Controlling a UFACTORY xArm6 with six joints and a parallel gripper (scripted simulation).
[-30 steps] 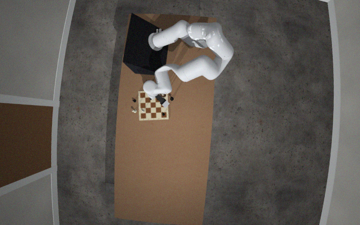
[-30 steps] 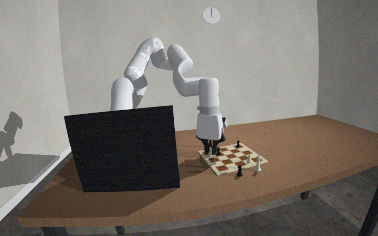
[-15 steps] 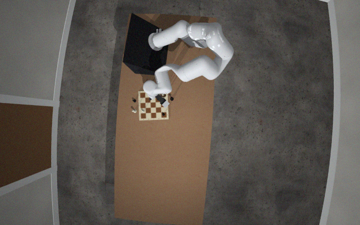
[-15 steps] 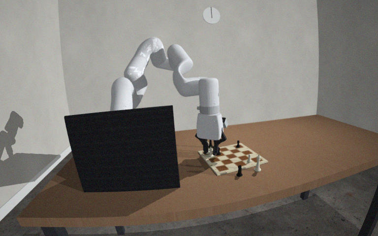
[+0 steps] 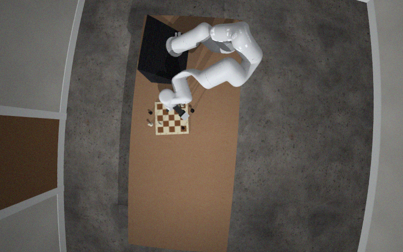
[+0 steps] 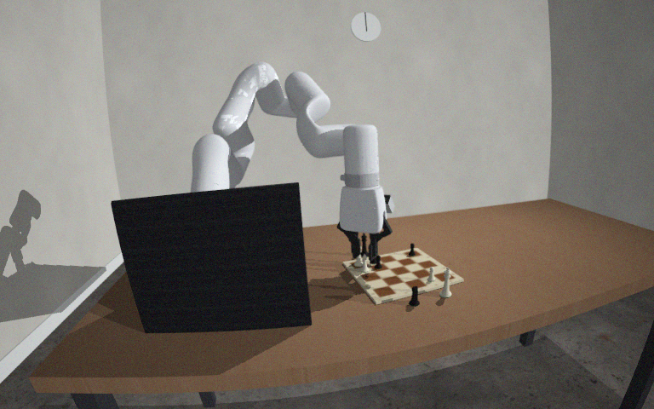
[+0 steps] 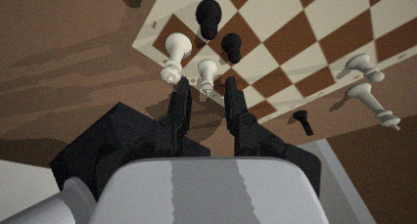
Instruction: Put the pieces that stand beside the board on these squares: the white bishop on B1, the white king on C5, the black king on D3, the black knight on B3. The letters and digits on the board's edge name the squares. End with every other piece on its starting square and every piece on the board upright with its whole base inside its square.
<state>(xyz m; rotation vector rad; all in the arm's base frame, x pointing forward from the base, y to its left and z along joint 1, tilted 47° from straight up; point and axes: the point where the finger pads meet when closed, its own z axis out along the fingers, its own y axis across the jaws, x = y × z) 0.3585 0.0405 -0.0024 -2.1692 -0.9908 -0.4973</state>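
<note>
The chessboard (image 5: 171,117) lies on the brown table and also shows in the side view (image 6: 401,276). My gripper (image 7: 208,88) hangs straight down over the board's near corner (image 6: 364,253). It is open, with its fingers apart on either side of a small white piece, apparently the bishop (image 7: 207,73). That piece stands upright on an edge square. Close by stand a taller white piece (image 7: 175,55), a tall black piece (image 7: 208,16) and a shorter black piece (image 7: 231,45). A white king (image 6: 444,282) and a black piece (image 6: 414,296) stand beside the board's near edge.
A large black box (image 6: 211,256) stands on the table close to the board, between it and the arm's base. One more black piece (image 6: 411,249) stands at the board's back side. A white piece (image 6: 430,273) stands on the board near the white king.
</note>
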